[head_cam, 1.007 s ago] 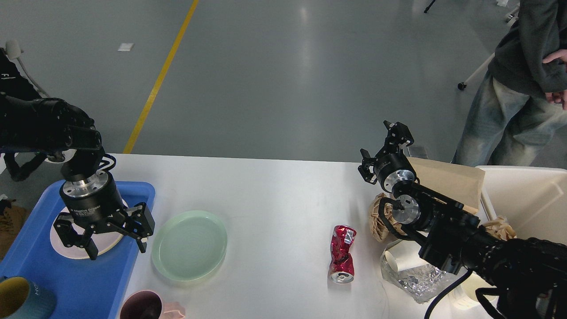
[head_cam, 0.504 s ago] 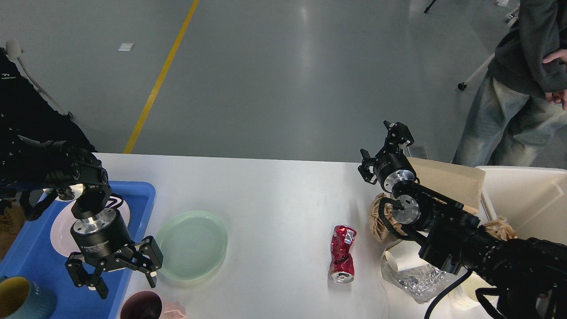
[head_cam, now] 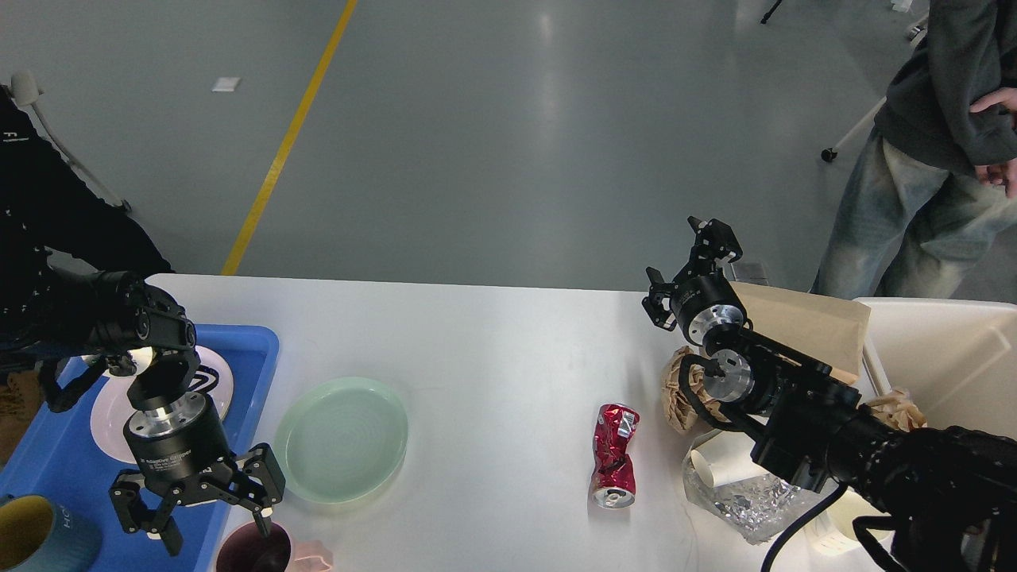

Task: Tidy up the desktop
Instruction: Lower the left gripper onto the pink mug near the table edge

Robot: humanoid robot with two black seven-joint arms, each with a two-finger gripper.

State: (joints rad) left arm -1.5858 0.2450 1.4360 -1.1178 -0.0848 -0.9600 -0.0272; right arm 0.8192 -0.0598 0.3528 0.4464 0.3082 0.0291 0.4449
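From the head view, several things are cut off at the edges: a teal cup at the bottom left corner, a dark pink cup at the bottom edge, a beige bin at the right, and a person in jeans whose upper body runs out of frame. The right arm hides much of the litter beneath it, so the crumpled brown paper, a paper cup and crinkled foil show only in part. The right tool sits small and dark at the far desk edge; it is open. The white desk fills the lower half of the view, well larger than anything on it. Compared with a second ago, the left tool has come toward the near edge, off the white plate and down to just above the pink cup's rim; its fingers are spread wide and grasp nothing. The right arm has not moved. The blue tray at the left holds a white plate, now mostly uncovered, and the teal cup. A pale green plate lies empty on the desk just beside the tray. A crushed red can lies on its side near the litter.
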